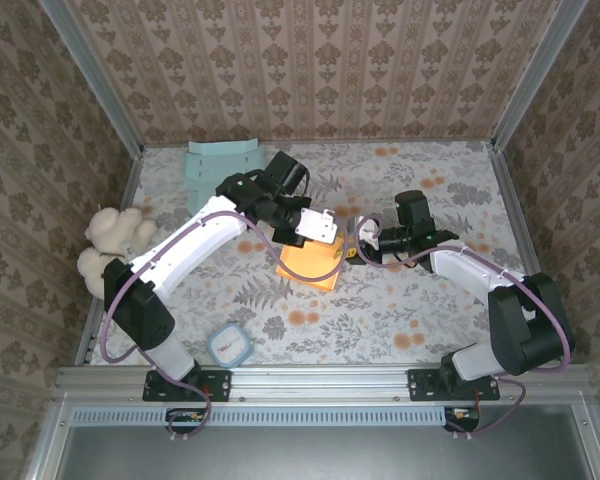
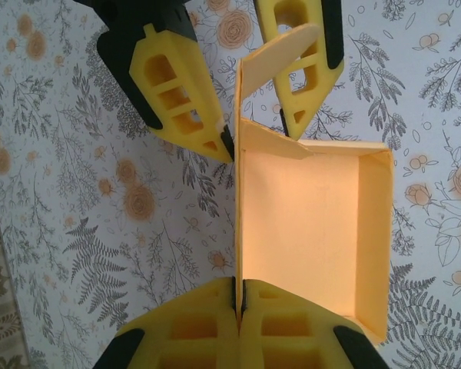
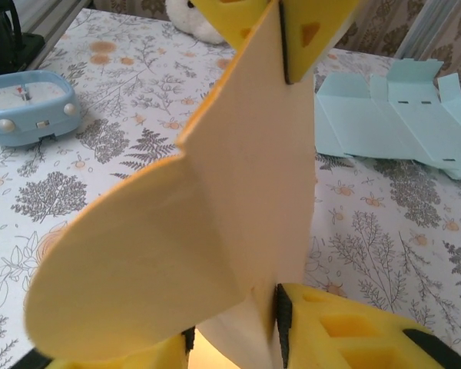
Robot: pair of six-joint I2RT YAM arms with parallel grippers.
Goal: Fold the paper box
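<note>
The orange paper box (image 1: 310,262) is held open-topped above the middle of the table, with its walls partly raised (image 2: 307,231). My left gripper (image 1: 320,225) is shut on the top edge of one side wall; in the left wrist view its fingertips (image 2: 238,296) pinch the thin card. My right gripper (image 1: 363,243) comes in from the right, open, straddling an upright end flap (image 2: 276,50). In the right wrist view that flap and a curled round tab (image 3: 138,261) stand between the jaws (image 3: 232,334), and the card touches the right pad (image 3: 282,323).
A flat light-blue box blank (image 1: 223,160) lies at the back left (image 3: 392,115). A small blue timer (image 1: 229,344) sits near the front edge. A white plush toy (image 1: 115,240) rests at the left wall. Patterned walls enclose the table on three sides.
</note>
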